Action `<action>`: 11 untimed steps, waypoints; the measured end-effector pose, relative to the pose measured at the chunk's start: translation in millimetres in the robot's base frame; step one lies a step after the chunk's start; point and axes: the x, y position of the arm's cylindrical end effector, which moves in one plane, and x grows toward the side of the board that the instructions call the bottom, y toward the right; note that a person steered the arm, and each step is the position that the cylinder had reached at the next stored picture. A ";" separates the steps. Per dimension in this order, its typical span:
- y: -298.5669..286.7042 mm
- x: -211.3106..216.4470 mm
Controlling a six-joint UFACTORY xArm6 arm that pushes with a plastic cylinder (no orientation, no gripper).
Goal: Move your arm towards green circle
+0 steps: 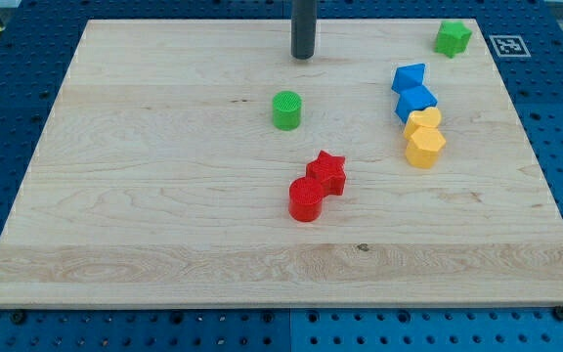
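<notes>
The green circle (286, 110) stands on the wooden board a little above the view's middle. My tip (303, 56) is the lower end of a dark rod that comes down from the view's top. It rests on the board above and slightly right of the green circle, with a clear gap between them.
A red star (327, 172) touches a red circle (306, 199) below the green circle. Two blue blocks (413, 90) and two yellow blocks (424, 137) form a column at the right. A green star-like block (452, 38) sits at the top right. The board's top edge (213, 22) runs just above my tip.
</notes>
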 end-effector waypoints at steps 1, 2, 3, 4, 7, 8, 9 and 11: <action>-28.6 10.1; -40.2 17.8; -51.6 29.0; -85.4 60.8; -92.8 110.6; -91.4 118.8; -77.1 122.9; -22.3 126.5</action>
